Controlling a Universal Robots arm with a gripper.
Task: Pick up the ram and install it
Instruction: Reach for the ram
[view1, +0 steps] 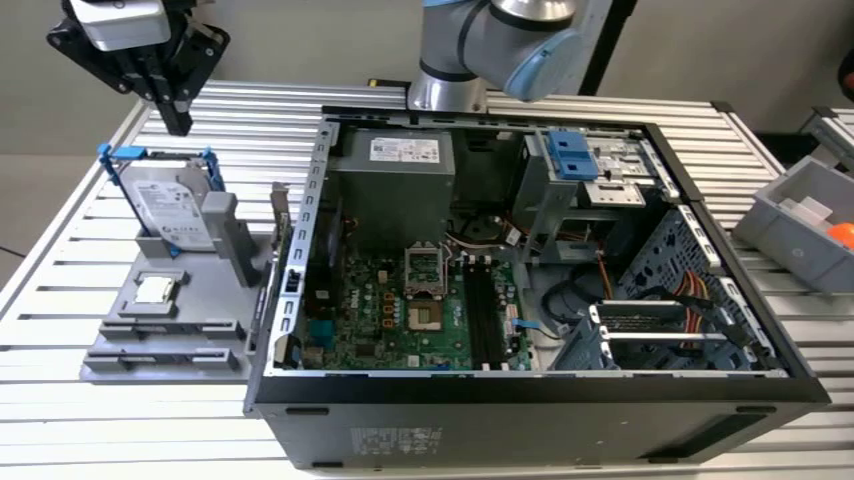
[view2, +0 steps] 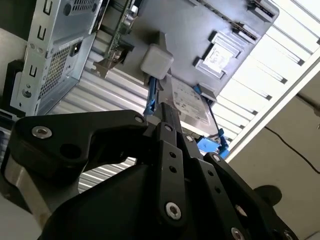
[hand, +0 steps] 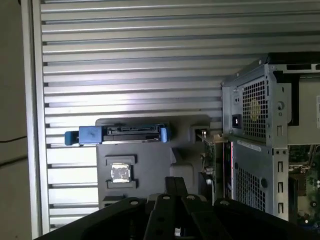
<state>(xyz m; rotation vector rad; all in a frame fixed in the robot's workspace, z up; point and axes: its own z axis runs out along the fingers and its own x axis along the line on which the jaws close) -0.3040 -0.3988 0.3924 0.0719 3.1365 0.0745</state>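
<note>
Table (view1: 254, 110): slatted metal; it carries everything here.
Case (view1: 534, 420): open, lying on its side, taking up the exterior view's right; the motherboard's black slots (view1: 483, 315) face up inside.
Holder (view1: 147, 335): grey fixture on the table, just beside the case wall, on the exterior view's left.
Drive (view1: 167, 205): silver, in a blue frame, standing on edge in the holder, directly under me. Not my target.
Jaws (view1: 178, 122): I hang above the drive with them pointing down and drawn together, nothing between them; both wrist views look the same (view2: 165, 109) (hand: 174, 181).
Ram (view1: 282, 225): it sits in the two long slots at the holder's end nearest the exterior camera. The first wrist view barely shows it.
Chip (view1: 156, 290): small silver square lying flat in the holder, nearer the exterior camera than the drive.
Key relation: the ram lies from my jaws across the holder toward the exterior camera, lower than me, and well apart. Its long axis looks roughly square to the case wall, so my jaws would have to close across its thin faces.
</note>
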